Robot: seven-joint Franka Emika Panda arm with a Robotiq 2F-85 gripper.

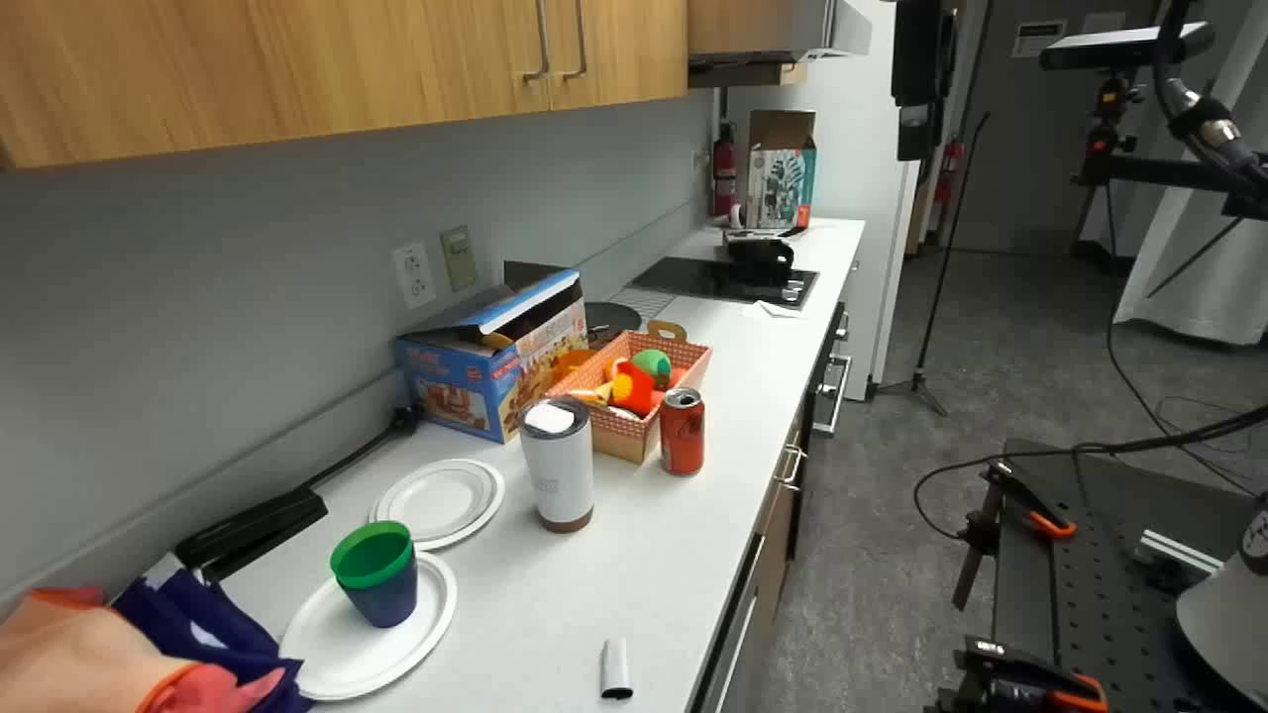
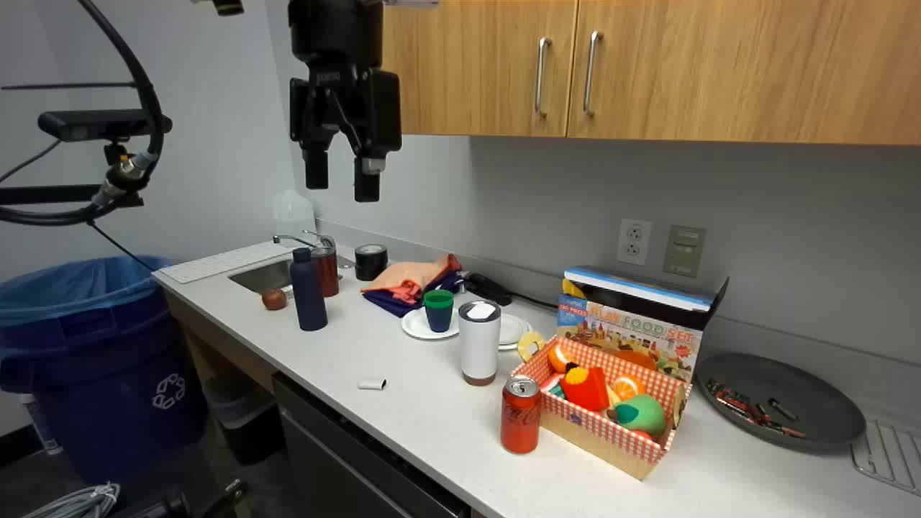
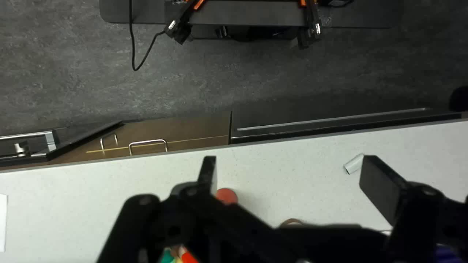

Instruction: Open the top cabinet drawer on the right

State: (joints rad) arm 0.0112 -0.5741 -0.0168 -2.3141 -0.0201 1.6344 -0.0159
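Gaping wide and grasping nothing, my black pincer (image 3: pixel 289 175) is hanging well above the level of the white counter (image 3: pixel 109 190). Beneath the counter's front edge, the top drawer (image 3: pixel 190 144) of a brown cabinet (image 3: pixel 190 128) is sitting closed, its metal handle (image 3: pixel 148 141) jutting out, my pincer hovering well clear of it. In an exterior view, a red can (image 2: pixel 520 417) is resting upright just beside a checked basket (image 2: pixel 597 440) that is holding toy food (image 2: pixel 586 388), and a white tumbler (image 2: pixel 480 345) is standing nearby. Near the front edge, a short white tube (image 2: pixel 372 384) is lying on its side.
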